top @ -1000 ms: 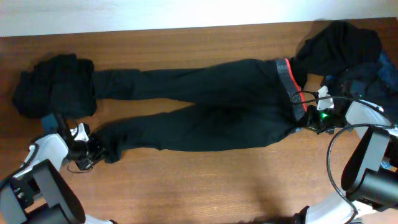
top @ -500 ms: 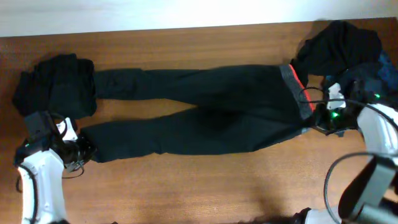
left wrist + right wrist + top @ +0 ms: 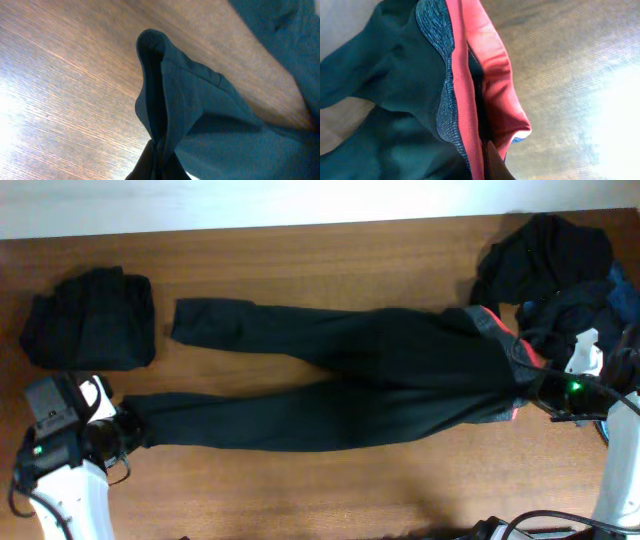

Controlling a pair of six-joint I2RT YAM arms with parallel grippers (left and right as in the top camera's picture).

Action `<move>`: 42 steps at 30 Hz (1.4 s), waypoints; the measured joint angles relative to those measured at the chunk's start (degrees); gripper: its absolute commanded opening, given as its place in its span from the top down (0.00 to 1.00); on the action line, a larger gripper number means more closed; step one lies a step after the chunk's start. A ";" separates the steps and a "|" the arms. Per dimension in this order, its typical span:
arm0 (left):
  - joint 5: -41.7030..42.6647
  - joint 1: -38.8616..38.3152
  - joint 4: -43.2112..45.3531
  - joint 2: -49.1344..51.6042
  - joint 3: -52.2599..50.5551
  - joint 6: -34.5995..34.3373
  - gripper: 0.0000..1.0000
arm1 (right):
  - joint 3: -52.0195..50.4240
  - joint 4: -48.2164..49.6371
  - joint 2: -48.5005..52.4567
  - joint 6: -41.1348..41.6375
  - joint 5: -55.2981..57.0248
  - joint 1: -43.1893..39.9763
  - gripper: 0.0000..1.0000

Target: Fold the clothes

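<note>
Left pincer, seen from overhead, is closed on the cuff of the near leg of the black trousers. Its white arm rises from the lower left corner. The right pincer is clamped on the waist end, and its arm comes in from the right edge with a green light lit. The trousers are soft, matt and lightly rumpled. They lie lengthwise across the brown wood-grain worktop, with the waist to the right and the cuffs to the left. The legs spread in a narrow V, and the far cuff lies free near a squarish folded black garment. A loose heap of dark clothes sits at the far right corner with a bit of blue denim at its edge. In the left wrist view the cuff stands up off the wood as a folded hem with a rounded tip, and it narrows down to the pinch at the bottom edge. In the right wrist view the speckled grey waistband runs beside the smooth red-orange lining. Both gather to the closed fingers at the bottom.
</note>
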 measured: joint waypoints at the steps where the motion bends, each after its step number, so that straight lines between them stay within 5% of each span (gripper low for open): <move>1: -0.37 0.00 0.02 -1.03 0.00 -0.17 0.99 | 0.00 0.07 0.07 0.13 0.72 -0.07 0.96; 9: -2.64 0.00 3.52 -2.80 0.00 -2.58 0.99 | 0.00 1.68 0.81 0.74 1.88 -0.09 0.96; 14: -2.80 0.00 13.57 -1.99 0.00 -5.20 0.99 | 0.00 7.43 1.05 1.14 1.86 -0.09 0.96; 26: -3.28 -8.59 37.51 20.06 0.31 -9.16 0.99 | 0.02 28.04 11.10 1.70 -0.11 4.50 0.96; 42: -15.89 -16.79 54.25 25.40 0.35 -11.65 0.99 | 0.02 44.17 20.65 2.78 5.01 10.08 0.96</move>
